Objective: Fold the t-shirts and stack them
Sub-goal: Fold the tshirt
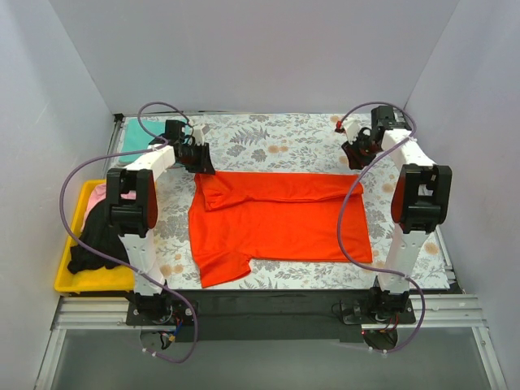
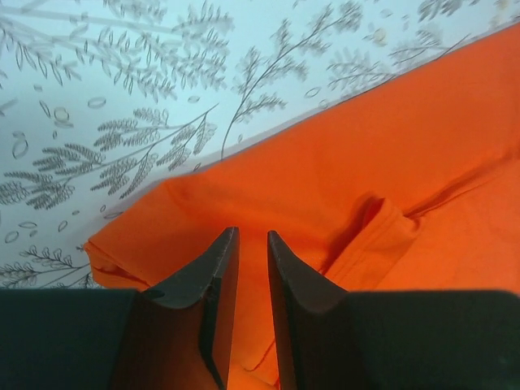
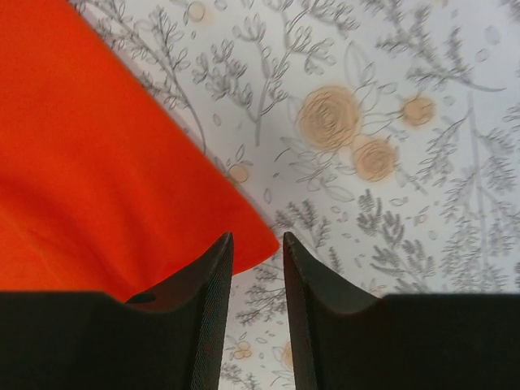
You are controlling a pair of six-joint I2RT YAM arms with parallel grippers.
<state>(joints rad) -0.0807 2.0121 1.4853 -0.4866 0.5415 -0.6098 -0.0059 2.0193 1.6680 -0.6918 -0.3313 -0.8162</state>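
Orange-red t-shirt [image 1: 276, 219] lies flat beneath left fingers [image 2: 207, 284].

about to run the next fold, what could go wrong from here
1. Only the orange shirt's corner tip reaches the right gripper, whose jaws stand over floral cloth; closing may miss the shirt or pinch that cloth.
2. A bunched sleeve lies beside the left gripper and could get creased into the fold.
3. The right arm's cable hangs across the shirt's right side and might drag it.
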